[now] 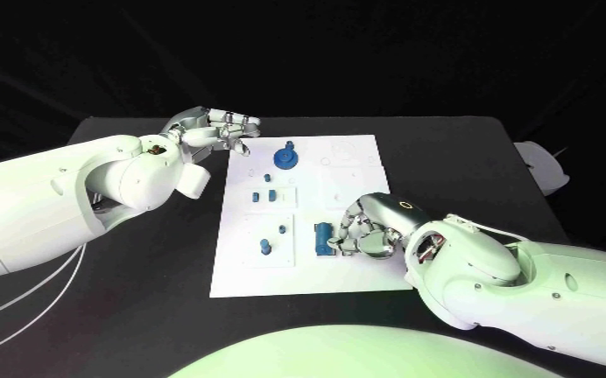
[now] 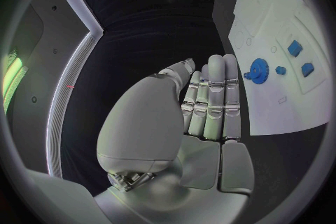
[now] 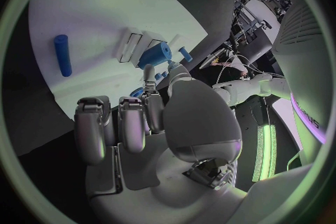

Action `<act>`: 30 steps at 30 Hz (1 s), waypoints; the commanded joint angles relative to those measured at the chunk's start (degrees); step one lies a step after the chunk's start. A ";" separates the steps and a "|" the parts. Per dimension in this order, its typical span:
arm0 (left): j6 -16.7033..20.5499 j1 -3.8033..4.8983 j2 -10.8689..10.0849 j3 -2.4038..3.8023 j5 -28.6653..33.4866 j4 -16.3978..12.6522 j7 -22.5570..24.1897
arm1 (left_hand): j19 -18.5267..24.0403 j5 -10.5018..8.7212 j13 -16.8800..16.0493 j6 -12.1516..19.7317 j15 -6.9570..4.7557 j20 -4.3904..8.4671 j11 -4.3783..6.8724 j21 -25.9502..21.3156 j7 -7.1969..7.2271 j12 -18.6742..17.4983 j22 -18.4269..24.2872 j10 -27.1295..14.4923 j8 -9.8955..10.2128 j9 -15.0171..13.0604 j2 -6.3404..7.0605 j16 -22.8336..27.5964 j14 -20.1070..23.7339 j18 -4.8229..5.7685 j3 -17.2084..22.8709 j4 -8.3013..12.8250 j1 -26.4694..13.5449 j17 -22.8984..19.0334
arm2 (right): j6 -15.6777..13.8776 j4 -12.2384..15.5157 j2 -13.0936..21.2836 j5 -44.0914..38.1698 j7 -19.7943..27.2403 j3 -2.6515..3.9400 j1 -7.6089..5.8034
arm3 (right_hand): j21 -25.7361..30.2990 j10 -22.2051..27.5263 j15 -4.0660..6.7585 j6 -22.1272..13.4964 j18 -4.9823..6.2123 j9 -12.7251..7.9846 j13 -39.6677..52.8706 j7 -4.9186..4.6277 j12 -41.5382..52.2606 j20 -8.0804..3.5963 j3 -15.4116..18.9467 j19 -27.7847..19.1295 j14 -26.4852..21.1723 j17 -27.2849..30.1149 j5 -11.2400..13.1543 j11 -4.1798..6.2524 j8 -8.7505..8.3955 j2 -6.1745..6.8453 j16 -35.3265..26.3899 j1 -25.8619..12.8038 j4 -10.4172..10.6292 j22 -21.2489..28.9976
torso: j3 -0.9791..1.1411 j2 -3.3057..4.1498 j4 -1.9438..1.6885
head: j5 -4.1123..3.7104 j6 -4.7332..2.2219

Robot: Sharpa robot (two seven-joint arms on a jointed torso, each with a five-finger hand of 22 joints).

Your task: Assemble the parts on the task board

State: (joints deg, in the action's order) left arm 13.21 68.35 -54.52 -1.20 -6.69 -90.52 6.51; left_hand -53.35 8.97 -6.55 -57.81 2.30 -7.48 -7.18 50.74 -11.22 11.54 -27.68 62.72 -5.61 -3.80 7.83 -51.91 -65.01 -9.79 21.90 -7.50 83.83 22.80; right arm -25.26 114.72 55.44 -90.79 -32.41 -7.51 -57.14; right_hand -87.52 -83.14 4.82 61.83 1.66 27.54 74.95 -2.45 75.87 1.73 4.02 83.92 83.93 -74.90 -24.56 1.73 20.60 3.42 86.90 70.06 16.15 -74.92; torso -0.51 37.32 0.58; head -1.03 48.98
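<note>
The white task board (image 1: 303, 264) lies in the middle of the black table. A blue gear (image 1: 286, 158) stands near its far edge, with small blue parts (image 1: 263, 194) below it and blue pegs (image 1: 266, 246) toward the near left. My right hand (image 1: 368, 226) hovers over the board with curled fingers beside a long blue part (image 1: 323, 238), which lies on the board (image 3: 91, 17) as a blue cylinder (image 3: 63, 55). A bit of blue (image 3: 137, 92) shows between that hand's (image 3: 140, 123) fingers; whether it is held is unclear. My left hand (image 1: 217, 130) hovers off the board's far left corner, fingers nearly straight, holding nothing.
The left wrist view shows the left hand (image 2: 206, 103) over bare black table, with the board (image 2: 280, 106), the gear (image 2: 260, 71) and two small blue blocks (image 2: 301, 59) off to one side. A white object (image 1: 543, 166) lies at the table's right edge.
</note>
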 commanded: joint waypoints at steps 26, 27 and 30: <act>-0.84 0.02 -0.06 0.02 -0.19 -0.12 0.08 | -0.16 0.06 -0.10 0.38 0.21 -0.33 0.11 -0.26 -0.09 0.34 0.11 -0.37 -0.08 -0.06 -0.50 0.32 0.28 -0.80 0.21 0.29 0.20 -0.09 | 3.88 -3.45 -2.25 -0.93 -0.61 0.01 0.04 | -1.27 -1.55 0.49 1.47 -1.39 1.02 5.73 0.55 2.27 -0.48 0.10 5.59 5.07 -10.22 3.06 0.32 0.70 -0.94 0.66 -0.27 0.35 -14.73 | -0.02 0.00 0.01 | 0.09 -0.03; -0.80 0.02 -0.07 0.02 -0.19 -0.12 0.08 | -0.16 0.06 -0.10 0.38 0.21 -0.33 0.11 -0.26 -0.09 0.34 0.11 -0.37 -0.08 -0.06 -0.50 0.32 0.28 -0.80 0.21 0.29 0.20 -0.09 | 3.97 -3.50 -2.24 -0.94 -0.60 0.01 0.04 | -1.29 -1.56 0.49 1.48 -1.39 1.02 5.75 0.56 2.28 -0.48 0.10 5.60 5.07 -10.23 3.05 0.33 0.70 -0.94 0.66 -0.29 0.35 -14.74 | -0.02 0.00 0.01 | 0.09 -0.05; -0.76 0.02 -0.10 0.02 -0.19 -0.09 0.11 | -0.16 0.06 -0.10 0.38 0.21 -0.33 0.11 -0.26 -0.09 0.34 0.11 -0.37 -0.08 -0.06 -0.50 0.32 0.28 -0.80 0.21 0.29 0.20 -0.09 | 4.29 -3.61 -2.19 -0.95 -0.57 0.01 0.04 | -1.40 -1.69 0.51 1.51 -1.42 1.06 5.97 0.59 2.57 -0.49 0.12 5.64 5.09 -10.32 3.00 0.34 0.75 -0.97 0.71 -0.34 0.35 -14.77 | -0.02 -0.02 0.01 | 0.18 -0.03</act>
State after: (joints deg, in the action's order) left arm 13.14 68.35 -54.64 -1.21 -6.69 -90.55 6.39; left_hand -53.35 8.96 -6.58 -57.81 2.30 -7.47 -7.18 50.74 -11.22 11.54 -27.63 62.72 -5.61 -3.80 7.83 -51.91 -65.01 -9.78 22.06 -7.34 83.82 22.80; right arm -22.25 111.48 53.20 -90.76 -32.43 -7.48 -57.16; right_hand -88.83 -83.70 4.82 62.96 0.79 28.52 74.93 -1.74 78.24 1.74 4.03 83.92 83.93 -74.94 -21.47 1.98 21.06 2.72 87.45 69.83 16.15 -74.91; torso -0.55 37.31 0.55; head -0.89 48.95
